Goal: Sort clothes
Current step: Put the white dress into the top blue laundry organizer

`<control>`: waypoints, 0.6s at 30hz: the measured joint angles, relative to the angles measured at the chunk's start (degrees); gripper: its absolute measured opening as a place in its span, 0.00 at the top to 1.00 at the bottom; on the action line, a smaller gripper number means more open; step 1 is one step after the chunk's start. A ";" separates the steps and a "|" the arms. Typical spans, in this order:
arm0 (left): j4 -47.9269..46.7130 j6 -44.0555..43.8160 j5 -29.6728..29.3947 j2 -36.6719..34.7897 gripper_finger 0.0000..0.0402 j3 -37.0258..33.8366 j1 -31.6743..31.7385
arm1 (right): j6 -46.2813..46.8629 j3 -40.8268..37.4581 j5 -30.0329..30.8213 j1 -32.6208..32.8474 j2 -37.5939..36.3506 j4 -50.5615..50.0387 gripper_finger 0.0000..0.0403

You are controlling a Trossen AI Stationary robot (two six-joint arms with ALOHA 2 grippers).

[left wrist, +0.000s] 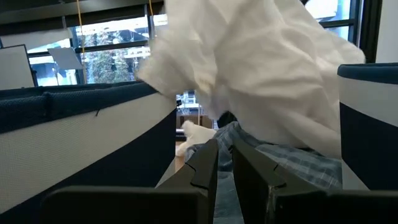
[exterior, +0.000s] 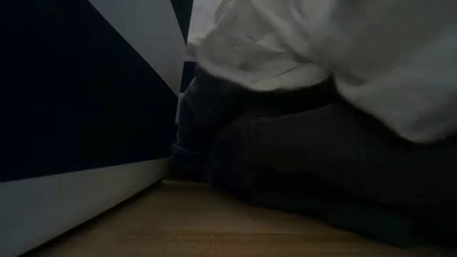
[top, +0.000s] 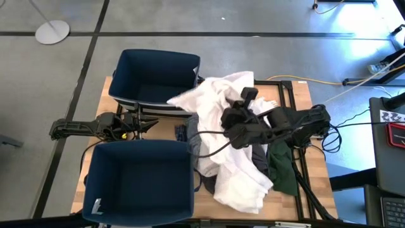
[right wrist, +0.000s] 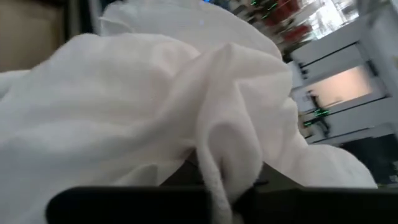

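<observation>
A large white garment (top: 221,95) is raised over the middle of the table, with my right gripper (top: 229,120) shut on it. Under it lie a dark grey garment (exterior: 321,157), a blue plaid one (left wrist: 298,165) and, toward the right edge, a dark green one (top: 283,172). The pile rests on the wooden tabletop. My left gripper (top: 152,123) waits level between the two navy bins. Its fingers (left wrist: 202,168) are nearly together with nothing between them. My right gripper pinches a bunched fold of the white garment (right wrist: 214,165) between its two fingers; how many layers I cannot tell. It comes from the table's right side, slanting down. The cloth is lifted and drapes slack around the gripper, while its lower part (top: 240,187) lies on the pile.
One navy bin (top: 158,79) stands at the far side and another (top: 139,180) at the near left, with a narrow lane between them. A black cable (top: 209,149) loops over the clothes. The right arm's base frame (top: 304,183) lies along the right edge.
</observation>
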 joint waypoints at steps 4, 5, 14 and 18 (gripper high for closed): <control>0.00 -0.02 0.00 0.00 0.90 0.00 0.00 | -5.29 2.36 2.36 -1.16 -0.02 3.58 0.96; 0.00 0.00 0.00 0.00 0.90 0.00 0.00 | -6.99 2.80 2.51 -1.60 -0.02 4.71 0.96; 0.00 -0.02 0.00 0.00 0.90 0.00 -0.01 | -28.82 3.72 1.87 -8.53 0.00 25.88 0.96; 0.00 -0.02 0.00 0.00 0.90 0.00 -0.01 | -41.28 3.72 -1.05 -11.51 0.00 41.74 0.96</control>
